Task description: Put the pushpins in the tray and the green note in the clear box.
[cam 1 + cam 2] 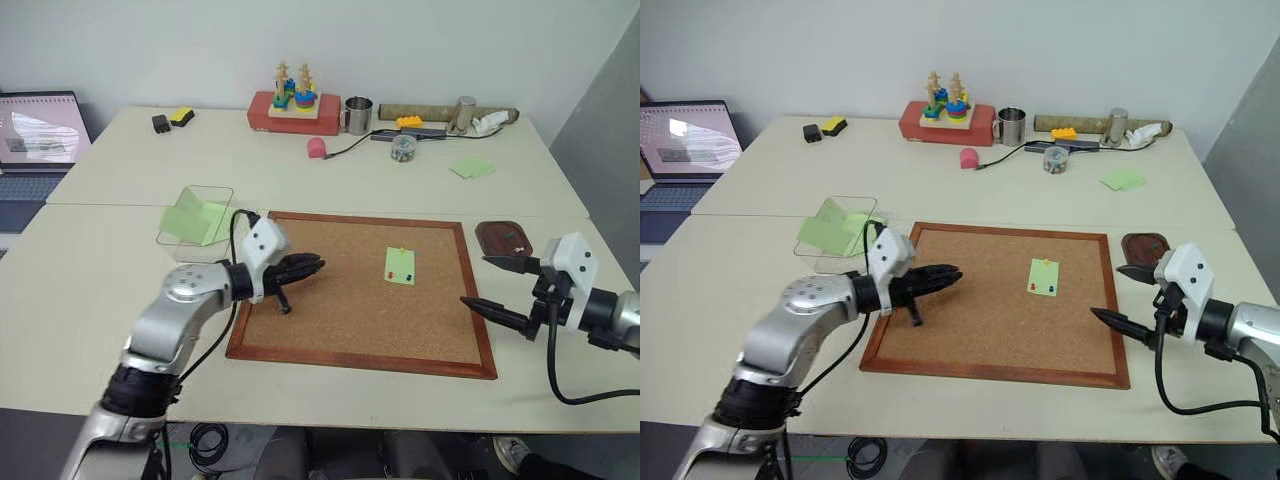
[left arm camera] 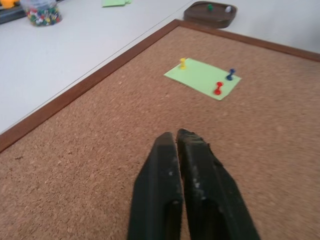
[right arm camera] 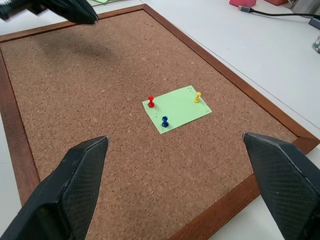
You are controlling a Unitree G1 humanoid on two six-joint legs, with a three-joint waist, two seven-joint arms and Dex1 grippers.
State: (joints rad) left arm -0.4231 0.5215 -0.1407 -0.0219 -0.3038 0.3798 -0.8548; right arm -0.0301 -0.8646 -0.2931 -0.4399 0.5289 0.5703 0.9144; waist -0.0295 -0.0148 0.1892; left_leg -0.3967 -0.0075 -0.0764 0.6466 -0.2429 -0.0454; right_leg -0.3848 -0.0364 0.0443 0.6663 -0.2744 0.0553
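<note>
Landmark: corkboard (image 1: 360, 290), grainy brown cork in a reddish wood frame, flat on the pale table (image 1: 120, 300). Green note (image 3: 176, 108) is pinned on the board's right half, thin pale rectangle. Head views give only coloured dots on it; wrist views resolve three pushpins: yellow pushpin (image 3: 197, 96) at the middle of one edge, red pushpin (image 3: 151, 101) and blue pushpin (image 3: 164, 121) at the opposite edge, all standing in the paper. Left gripper (image 1: 318, 263) hangs over the board's left half, black fingers pressed together, nothing between them; left wrist view confirms the tips meet. Right gripper (image 1: 489, 284) sits at the board's right edge, fingers spread wide and empty, one tip over the frame, the other toward the tray. Tray (image 1: 503, 238), dark rounded wooden dish, is just off the board's right-rear corner; left wrist view shows a green and a white pin head inside it, too small in the head views. Clear box (image 1: 195, 215), transparent with rounded corners, is just off the board's left-rear corner with a green sheet in it. Glass jar (image 2: 42, 12) of mixed pins stands well behind the board.
</note>
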